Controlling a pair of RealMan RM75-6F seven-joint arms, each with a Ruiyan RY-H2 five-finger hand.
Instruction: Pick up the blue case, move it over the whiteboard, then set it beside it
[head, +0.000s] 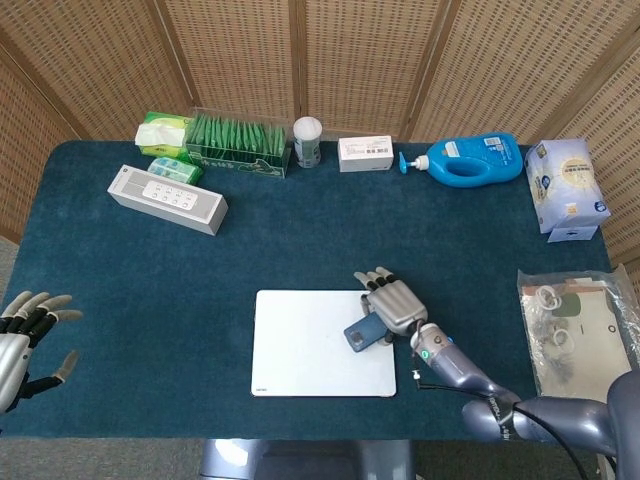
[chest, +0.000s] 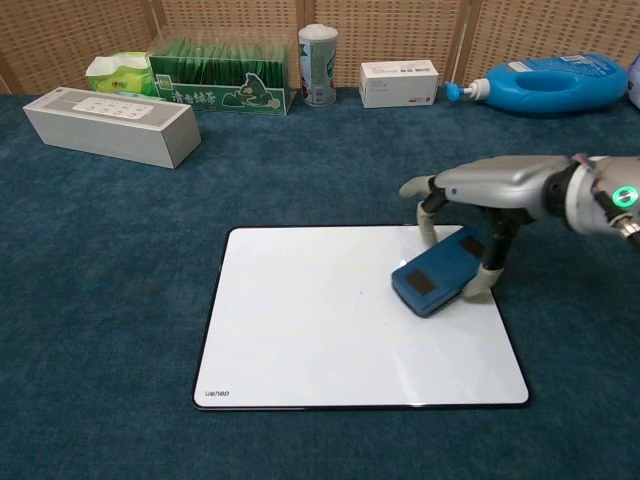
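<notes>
The right robot hand (chest: 470, 200) grips the blue case (chest: 437, 272) from above, holding it tilted over the right edge of the whiteboard (chest: 310, 330). At the near left corner of the worktop (head: 120, 300), the left robot hand (head: 25, 335) hovers with fingers spread, holding nothing. Farther back lies a blue bottle (head: 470, 160).

blue case (chest: 437, 277), white whiteboard (chest: 330, 320), teal table (chest: 120, 300), silver right hand (chest: 480, 205).

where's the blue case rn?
The case is held in the right hand over the whiteboard's right edge, in both views.
</notes>
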